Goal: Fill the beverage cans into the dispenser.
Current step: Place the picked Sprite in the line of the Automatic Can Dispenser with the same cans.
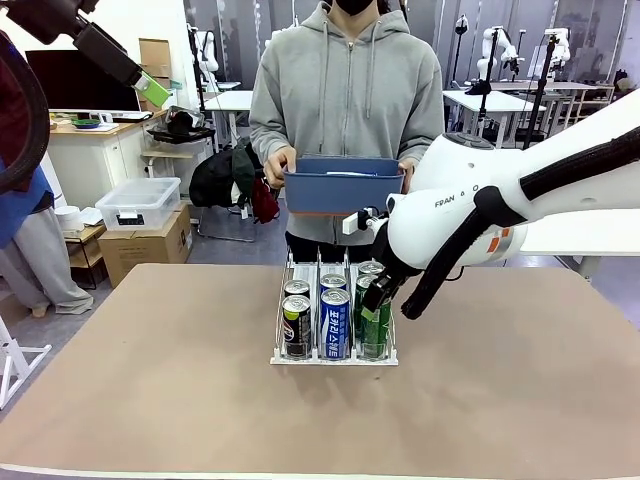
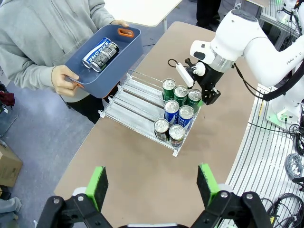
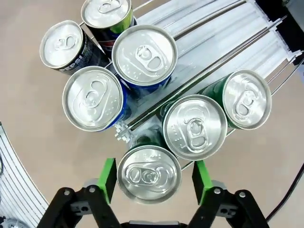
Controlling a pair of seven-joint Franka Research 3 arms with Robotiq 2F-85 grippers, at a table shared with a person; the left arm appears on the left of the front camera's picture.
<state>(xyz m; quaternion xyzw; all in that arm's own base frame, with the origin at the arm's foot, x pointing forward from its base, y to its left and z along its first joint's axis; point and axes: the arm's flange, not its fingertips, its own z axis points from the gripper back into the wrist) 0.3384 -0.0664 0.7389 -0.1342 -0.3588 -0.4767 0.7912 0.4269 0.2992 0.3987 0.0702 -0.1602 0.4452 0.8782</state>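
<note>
Nine cans (image 2: pixel 171 110) (two in the bin (image 2: pixel 129 48)); one dispenser (image 2: pixel 127 102)

Seven upright beverage cans (image 1: pixel 335 320) crowd the front of the dispenser (image 1: pixel 335 359).

Bottom of your frame: left gripper (image 2: pixel 152 186), jaws apart above the table (image 2: pixel 142 164). Centre: dispenser (image 2: pixel 127 102) with seven cans (image 2: pixel 178 110). Upper left: a person (image 2: pixel 42 38) holds a blue bin (image 2: pixel 127 54) carrying two cans (image 2: pixel 100 53).

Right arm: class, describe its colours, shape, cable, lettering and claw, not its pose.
The right arm has rounded glossy white shells, a thick black cable along it and grey lettering reading FRAN. Its claw is black with two green pads.
</note>
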